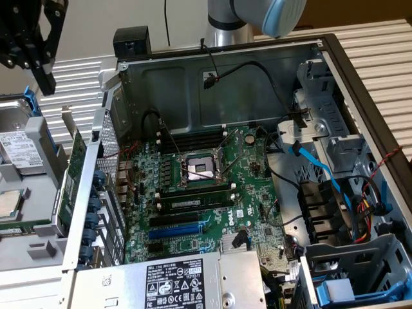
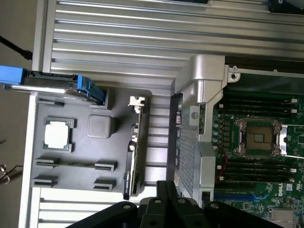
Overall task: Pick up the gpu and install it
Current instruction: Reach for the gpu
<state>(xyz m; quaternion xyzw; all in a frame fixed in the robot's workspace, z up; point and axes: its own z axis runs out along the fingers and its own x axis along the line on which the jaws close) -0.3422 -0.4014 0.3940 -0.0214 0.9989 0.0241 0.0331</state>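
Observation:
The gpu (image 1: 72,172) stands on edge in a slot of the grey parts tray (image 1: 32,248), just outside the open computer case. Its green board and silver end bracket show. In the wrist view the gpu (image 2: 134,159) shows edge-on, with its black shroud side and its bracket tab at one end. My gripper (image 1: 45,78) hangs high above the tray at the exterior view's far left, well above the gpu. Its black fingers (image 2: 161,194) are pressed together with nothing between them, and the gripper (image 2: 167,186) is shut.
The open case (image 1: 219,77) holds the green motherboard (image 1: 212,193) with an empty CPU socket (image 1: 201,168), RAM sticks and blue and black expansion slots (image 1: 175,230). A power supply (image 1: 174,283) sits at the front. The tray (image 2: 85,152) also carries a hard drive (image 1: 16,151) and a CPU (image 2: 58,134).

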